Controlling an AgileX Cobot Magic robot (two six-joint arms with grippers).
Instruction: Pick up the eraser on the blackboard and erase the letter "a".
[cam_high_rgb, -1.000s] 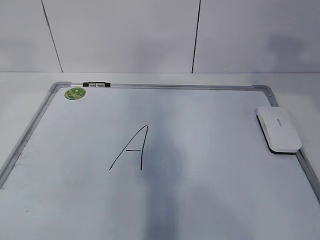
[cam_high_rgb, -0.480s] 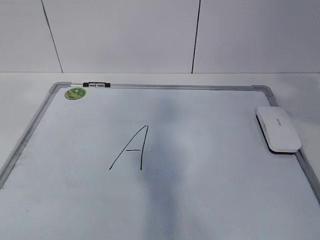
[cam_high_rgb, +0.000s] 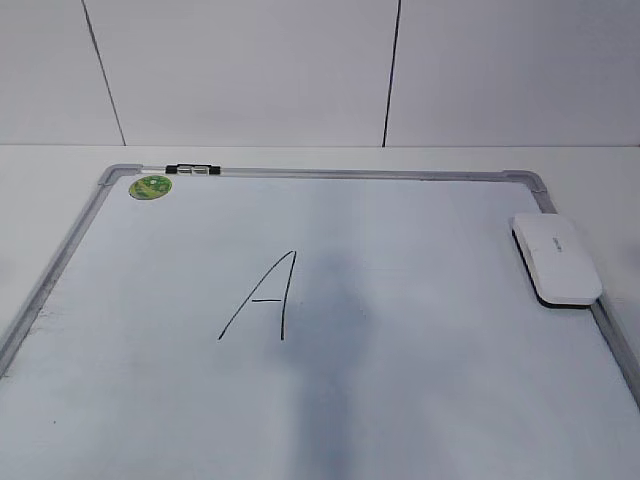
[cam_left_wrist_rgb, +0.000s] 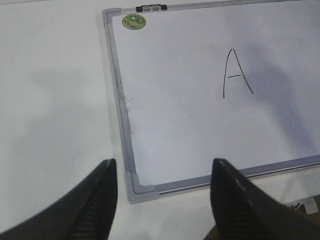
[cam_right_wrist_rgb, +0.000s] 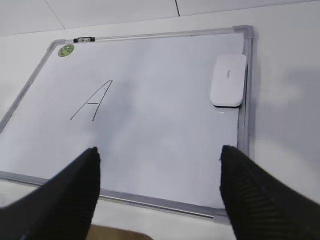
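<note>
The eraser (cam_high_rgb: 557, 258) is seen lying at the right edge of the blackboard (cam_high_rgb: 330, 174), partly over the frame near the far right corner, with nothing touching it. Only a tall capital "A" (cam_high_rgb: 262, 296) is visible near the middle of the board; no small letter "a" can be made out in any view (it may already be gone, or was never drawn). A green sticker (cam_high_rgb: 150, 185) sits at the far left corner. Both the left gripper (cam_left_wrist_rgb: 162, 192) and the right gripper (cam_right_wrist_rgb: 159, 182) are held wide apart and empty above the near edge. The eraser is best taken by the right gripper, closed across its short sides and lifted level, so the frame is not snagged.
</note>
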